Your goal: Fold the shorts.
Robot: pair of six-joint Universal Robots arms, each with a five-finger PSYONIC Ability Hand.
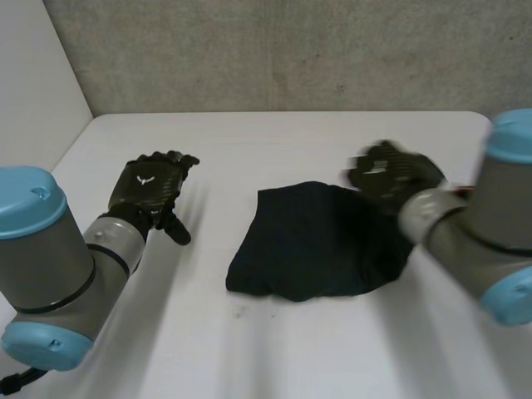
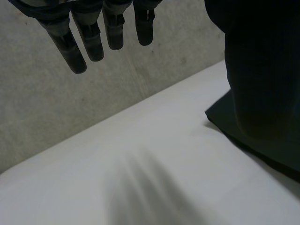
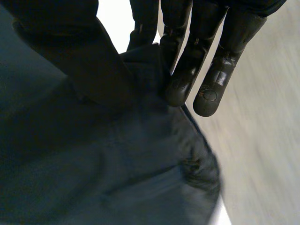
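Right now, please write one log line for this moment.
left hand: open, beside shorts | right hand: pinches shorts corner | shorts: rumpled on table

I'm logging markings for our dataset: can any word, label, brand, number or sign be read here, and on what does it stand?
No words or numbers can be read.
left hand: a small white emblem on its back, with no letters.
shorts: plain dark cloth, with no tag or print to be seen.
right hand: blurred, nothing legible.
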